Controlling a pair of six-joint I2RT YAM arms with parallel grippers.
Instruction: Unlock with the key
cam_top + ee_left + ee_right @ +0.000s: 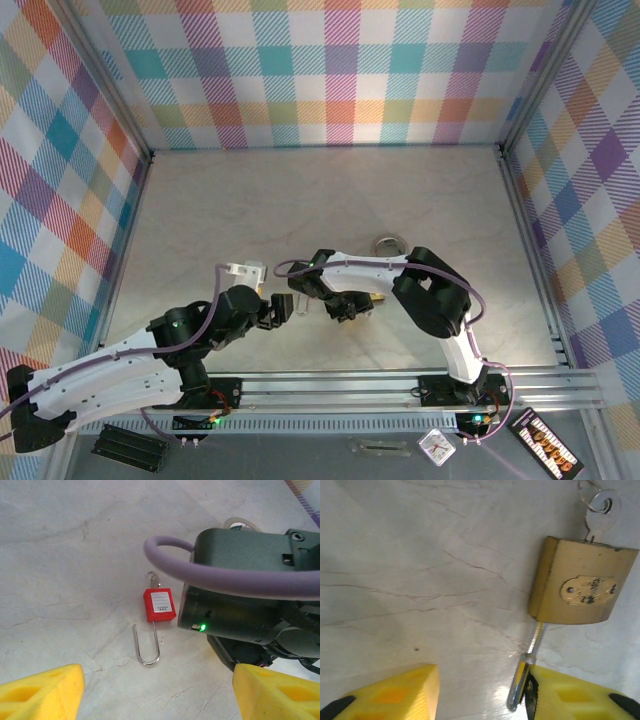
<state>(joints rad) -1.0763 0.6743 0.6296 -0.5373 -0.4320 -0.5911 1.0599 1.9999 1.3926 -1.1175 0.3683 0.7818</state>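
Note:
A red padlock (159,605) lies flat on the table with a key (152,577) in its far end. Its steel shackle (147,649) is swung open, one leg free. My left gripper (160,694) hovers open just short of that shackle, holding nothing. A brass padlock (580,582) lies under my right gripper (480,695), a key on a ring (600,502) in its keyhole. Its shackle (525,677) is drawn out and rests against the inner side of the right finger (570,695). The right jaws stand apart, gripping nothing. From above, both grippers (278,310) (350,308) meet mid-table.
The right arm's dark wrist body (250,595) and purple cable (215,575) crowd close to the red padlock's right side. A tape ring (388,243) lies behind the right arm. A clear plastic piece (245,270) sits on the left arm's wrist. Checked walls enclose the table.

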